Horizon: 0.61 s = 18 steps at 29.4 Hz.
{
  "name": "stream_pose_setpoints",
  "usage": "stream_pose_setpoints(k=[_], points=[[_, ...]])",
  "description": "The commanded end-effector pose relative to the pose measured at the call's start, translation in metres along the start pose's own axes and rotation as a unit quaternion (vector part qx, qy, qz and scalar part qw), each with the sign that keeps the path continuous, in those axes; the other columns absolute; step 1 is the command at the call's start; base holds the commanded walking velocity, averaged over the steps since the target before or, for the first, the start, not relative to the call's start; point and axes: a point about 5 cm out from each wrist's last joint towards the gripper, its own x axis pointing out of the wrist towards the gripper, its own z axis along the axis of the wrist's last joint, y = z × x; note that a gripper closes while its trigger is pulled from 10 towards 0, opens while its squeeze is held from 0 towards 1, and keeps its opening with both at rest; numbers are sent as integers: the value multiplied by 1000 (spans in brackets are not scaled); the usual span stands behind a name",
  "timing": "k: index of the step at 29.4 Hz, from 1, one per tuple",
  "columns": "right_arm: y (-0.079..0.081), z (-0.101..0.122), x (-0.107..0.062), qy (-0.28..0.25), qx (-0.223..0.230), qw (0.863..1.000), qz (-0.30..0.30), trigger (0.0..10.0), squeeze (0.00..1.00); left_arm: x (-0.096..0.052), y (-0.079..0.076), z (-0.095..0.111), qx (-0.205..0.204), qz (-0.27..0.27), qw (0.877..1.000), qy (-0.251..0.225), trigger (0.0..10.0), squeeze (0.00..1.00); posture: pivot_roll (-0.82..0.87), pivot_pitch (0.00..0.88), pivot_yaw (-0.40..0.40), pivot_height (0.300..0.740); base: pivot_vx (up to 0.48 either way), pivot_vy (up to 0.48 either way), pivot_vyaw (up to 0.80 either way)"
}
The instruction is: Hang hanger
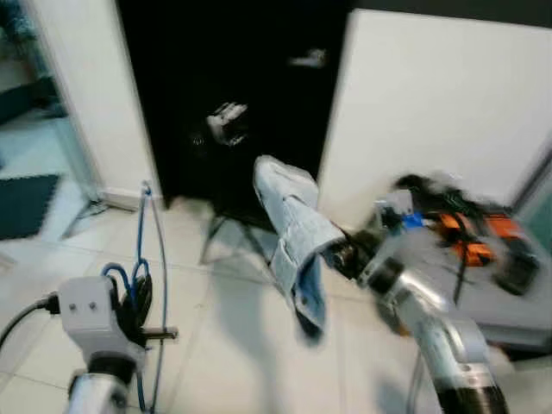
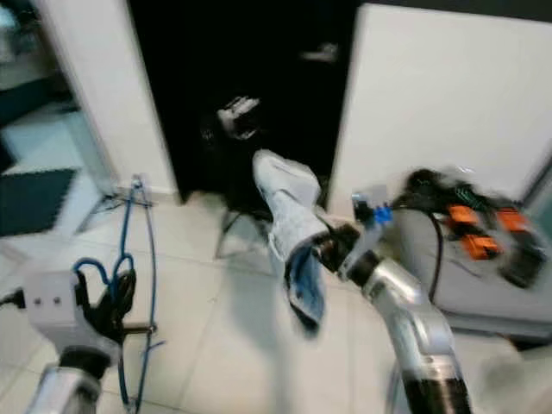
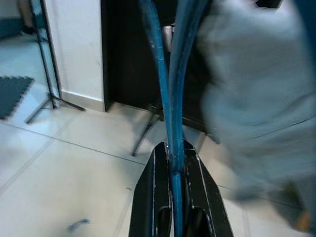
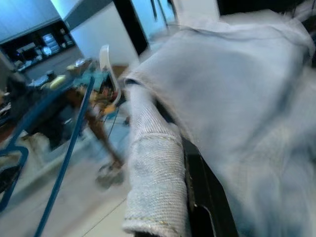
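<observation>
Left end effector (image 1: 142, 321): closed on blue hanger (image 1: 142, 259), which rises above its fingers. Right end effector (image 1: 332, 250): clamped on pale garment (image 1: 293, 233) (draped over fingers). Step: transport; next, probably bringing the two together.

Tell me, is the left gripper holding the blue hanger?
Yes, the left gripper has its black fingers closed on the blue hanger in the left wrist view.

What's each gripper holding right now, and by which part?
Left gripper is shut on the blue hanger, pinching its thin wire. Right gripper holds the pale garment, which drapes over its fingers; the exact grip spot is hidden.
</observation>
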Motion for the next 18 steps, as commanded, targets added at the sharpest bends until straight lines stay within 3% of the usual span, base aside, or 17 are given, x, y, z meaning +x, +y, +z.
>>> stream_pose_setpoints(k=[1,5,13,18], points=[[11,11,-4,-19,-15,1000,9,10000,0,0,-2,8,29,8,999,-19,10000,0,-37,0,-54,740,0,0,769],[6,6,-9,-15,7,1000,-23,10000,0,3,0,5,21,2,1000,-6,10000,0,-43,0,-48,740,0,0,769],[13,13,-11,-2,37,998,-50,10000,0,9,-4,13,25,-16,1000,10,10000,0,-50,0,-34,740,0,0,769],[12,16,-11,0,28,998,-56,10000,0,13,-4,17,35,-6,999,2,10000,0,-50,0,-35,740,480,0,769]])
